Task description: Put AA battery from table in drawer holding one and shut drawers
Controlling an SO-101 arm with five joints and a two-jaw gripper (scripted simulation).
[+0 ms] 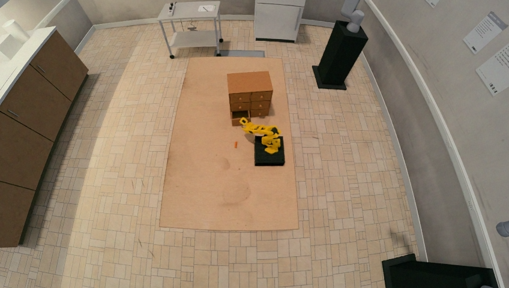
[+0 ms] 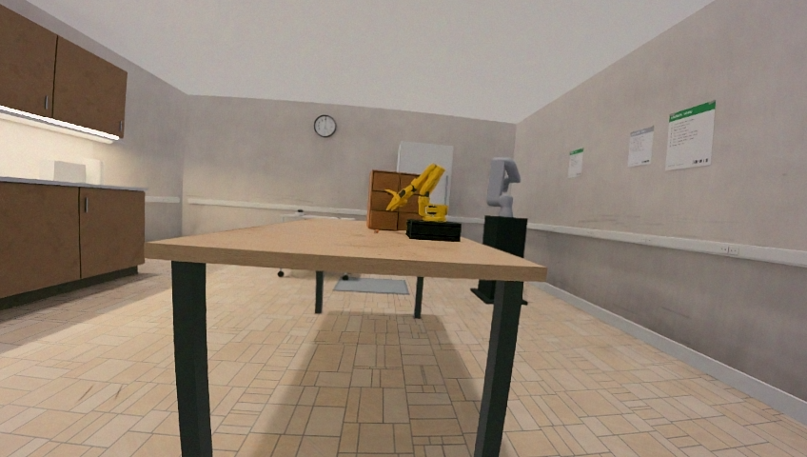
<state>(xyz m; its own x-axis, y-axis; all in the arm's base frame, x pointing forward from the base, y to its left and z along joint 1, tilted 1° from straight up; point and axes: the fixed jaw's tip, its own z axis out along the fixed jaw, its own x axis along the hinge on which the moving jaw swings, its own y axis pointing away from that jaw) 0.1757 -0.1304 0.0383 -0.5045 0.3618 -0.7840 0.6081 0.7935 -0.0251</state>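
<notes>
The AA battery (image 1: 235, 144) is a small orange stick lying on the table top, left of my black base (image 1: 269, 151); it is a tiny speck in the side view (image 2: 375, 230). The brown drawer chest (image 1: 249, 91) has two columns of three drawers. Its bottom left drawer (image 1: 240, 117) is pulled part way out; what it holds is too small to tell. The other drawers look shut. My yellow gripper (image 1: 244, 122) hangs just over the front of that open drawer, fingers nearly together with nothing seen between them. In the side view my gripper (image 2: 391, 206) points down in front of the chest (image 2: 390, 199).
The table (image 1: 228, 142) stands in the middle of a tiled room. A white trolley (image 1: 191, 26) and a white cabinet (image 1: 278, 19) stand beyond its far end. A black pedestal with a grey arm (image 1: 341, 53) stands at the far right.
</notes>
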